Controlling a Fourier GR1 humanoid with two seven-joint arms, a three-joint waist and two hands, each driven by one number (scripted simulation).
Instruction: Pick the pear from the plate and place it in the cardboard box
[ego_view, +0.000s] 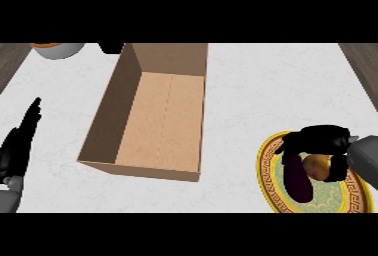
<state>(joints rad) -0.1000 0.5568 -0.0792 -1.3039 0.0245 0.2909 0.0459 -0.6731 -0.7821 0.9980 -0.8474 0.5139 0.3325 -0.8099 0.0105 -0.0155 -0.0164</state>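
Observation:
A yellowish pear (318, 166) lies on a round plate (275, 186) with a gold patterned rim at the lower right. My right hand (319, 140) hangs over the plate with its fingers curled round the pear, hiding part of it. A dark, long object (297, 182) lies on the plate just left of the pear. The open cardboard box (155, 117) stands in the middle of the counter, nothing inside it. My left hand (18, 145) rests open at the left edge, fingers pointing up.
A white bowl (57, 49) with something orange inside sits at the top left corner. A dark object (111, 48) shows just behind the box's far left corner. Dark wood strips border the white counter at both upper corners.

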